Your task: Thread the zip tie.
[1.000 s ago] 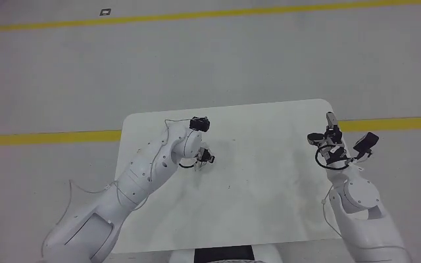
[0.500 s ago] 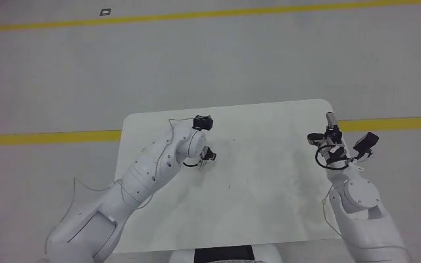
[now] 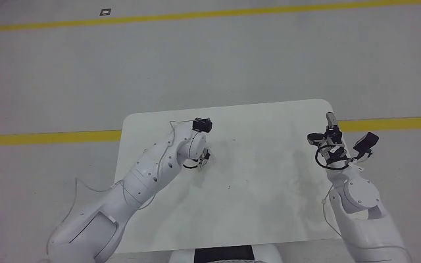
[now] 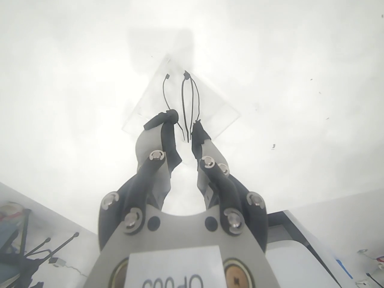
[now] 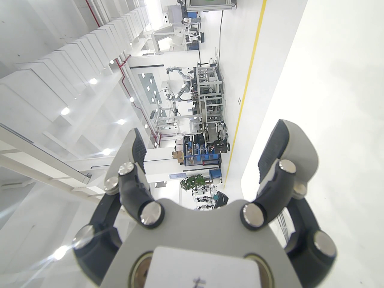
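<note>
White table (image 3: pixel 276 197) on a pale grey floor crossed by yellow lines (image 3: pixel 66 137), seen from above. The left gripper (image 3: pixel 205 156) hangs low over the table's left half. The right gripper (image 3: pixel 325 131) sits at the table's right edge, well apart from the left one. The zip ties are too small to make out from this height.

From the left wrist, a clear sheet (image 4: pixel 216 103) lies flat on the table just ahead of the gripper. On it are two black zip ties: a single zip tie (image 4: pixel 164 91) and, just beside it, a looped zip tie (image 4: pixel 182 106). Both run lengthwise straight away from the gripper, heads at the far end, tails pointing back toward it. The black-taped fingertips (image 4: pixel 168 121) stand slightly apart. The looped tie's tail ends lie in the gap, not pinched, and the single tie's tail meets one fingertip. The left arm is plainly the nearer one, lined up along the ties' length.

From the right wrist, the pads (image 5: pixel 270 151) are spread wide with nothing between them, facing a bright workshop hall rather than the ties.
</note>
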{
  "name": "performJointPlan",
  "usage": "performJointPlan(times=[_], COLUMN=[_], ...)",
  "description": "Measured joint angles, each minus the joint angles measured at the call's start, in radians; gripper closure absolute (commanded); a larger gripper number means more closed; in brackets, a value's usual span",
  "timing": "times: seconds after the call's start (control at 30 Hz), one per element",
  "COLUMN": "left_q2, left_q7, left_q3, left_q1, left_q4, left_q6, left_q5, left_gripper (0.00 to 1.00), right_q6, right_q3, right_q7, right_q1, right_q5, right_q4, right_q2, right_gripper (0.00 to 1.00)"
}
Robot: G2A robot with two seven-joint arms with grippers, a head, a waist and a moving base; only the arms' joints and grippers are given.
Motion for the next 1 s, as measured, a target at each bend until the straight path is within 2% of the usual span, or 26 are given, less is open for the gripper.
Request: performJointPlan(times=[0.2,0.43,0.7,0.8,1.0], left_q2=[-0.011,-0.025,-0.04,-0.044,-0.048], left_q7=[0.013,0.042,0.066,0.071,0.081], left_q3=[0.017,0.035,0.051,0.054,0.056], left_q1=[-0.001,-0.006,-0.018,-0.023,-0.029], left_q4=[0.041,0.1,0.151,0.162,0.175], left_q6=[-0.015,-0.025,-0.033,-0.033,-0.037], left_q5=[-0.02,-0.046,-0.065,-0.07,-0.075], left_gripper=[0.93,0.94,0.88,0.81,0.79], right_q6=[0.0,0.0,0.0,0.0,0.0], right_q3=[0.0,0.0,0.0,0.0,0.0], right_q7=[0.0,0.0,0.0,0.0,0.0], right_q1=[0.0,0.0,0.0,0.0,0.0], right_q5=[0.0,0.0,0.0,0.0,0.0], right_q4=[0.0,0.0,0.0,0.0,0.0], right_q2=[0.0,0.0,0.0,0.0,0.0], right_gripper=[0.0,0.0,0.0,0.0,0.0])
